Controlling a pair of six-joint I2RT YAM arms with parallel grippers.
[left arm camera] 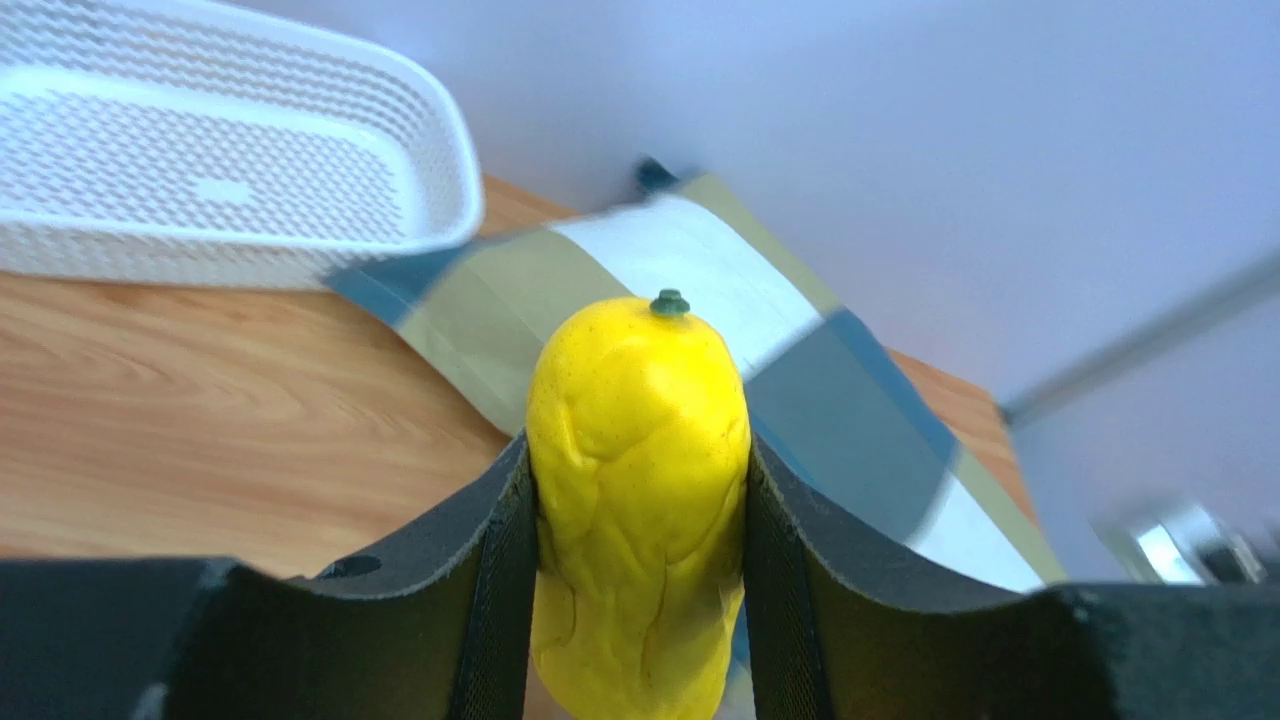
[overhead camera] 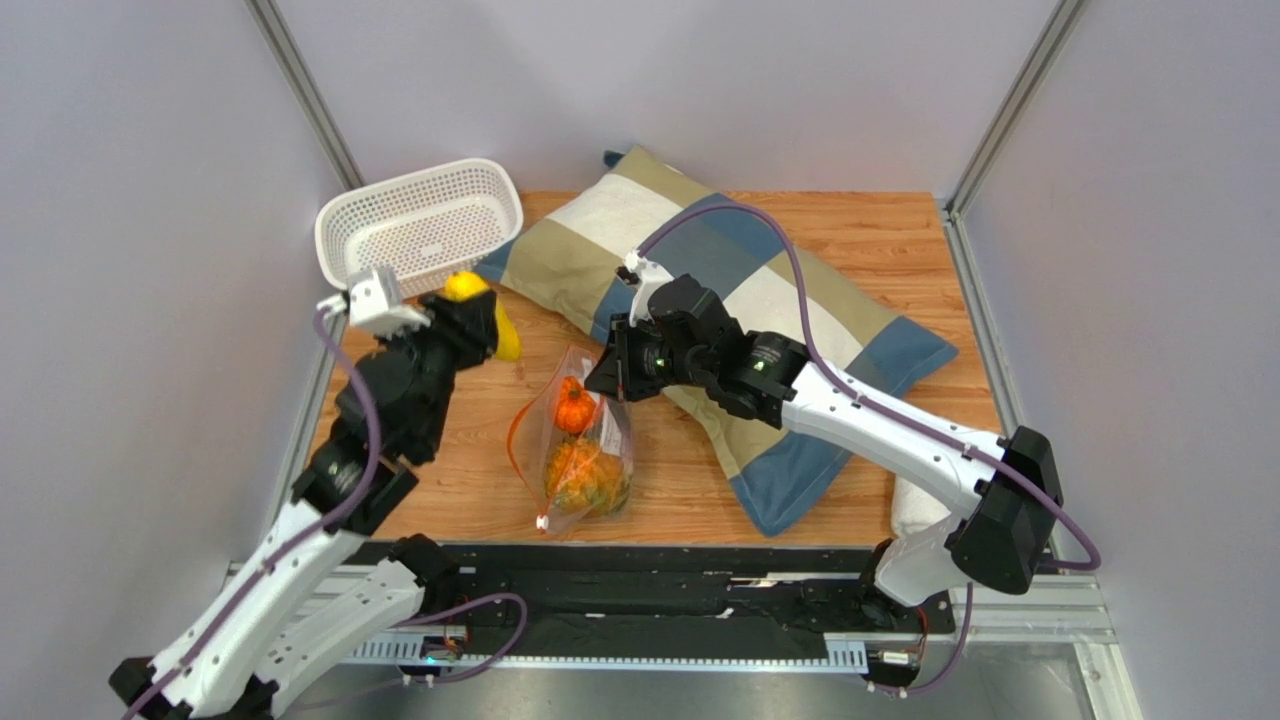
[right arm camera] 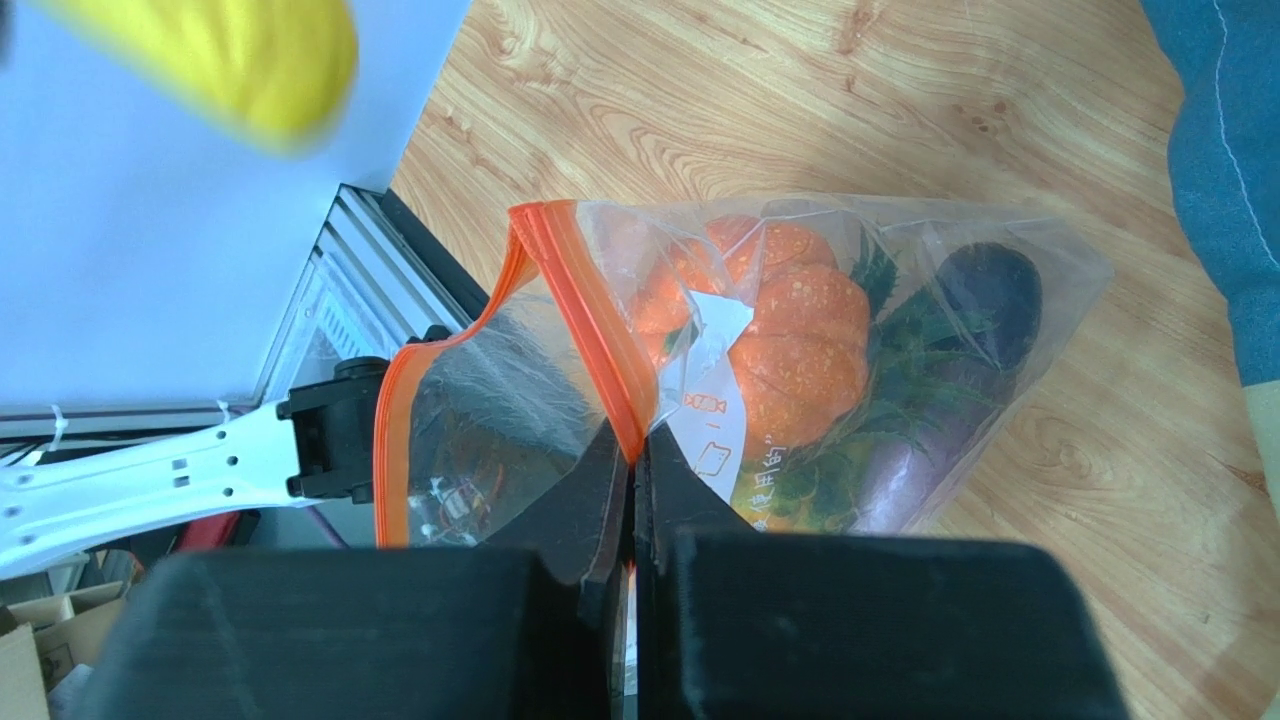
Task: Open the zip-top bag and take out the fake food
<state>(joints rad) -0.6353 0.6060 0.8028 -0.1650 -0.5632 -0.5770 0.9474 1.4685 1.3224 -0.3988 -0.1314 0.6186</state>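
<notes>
The zip-top bag [overhead camera: 574, 446] lies on the wooden table between the arms, its orange-red zip strip [right arm camera: 583, 323] parted into an open loop. My right gripper [right arm camera: 639, 458] is shut on one side of that strip and lifts the bag's upper edge [overhead camera: 609, 375]. Inside the bag [right arm camera: 902, 255] are an orange pumpkin [right arm camera: 789, 338] with green leaves, a purple eggplant [right arm camera: 984, 300] and other orange pieces [overhead camera: 586, 473]. My left gripper [left arm camera: 639, 495] is shut on a yellow fake food piece [left arm camera: 639, 435], held off the table left of the bag [overhead camera: 484, 318], near the basket.
A white perforated basket [overhead camera: 334, 240] stands tilted at the back left, close to the left gripper [left arm camera: 226, 258]. A blue, beige and white checked pillow [overhead camera: 751, 285] covers the back right of the table, under the right arm.
</notes>
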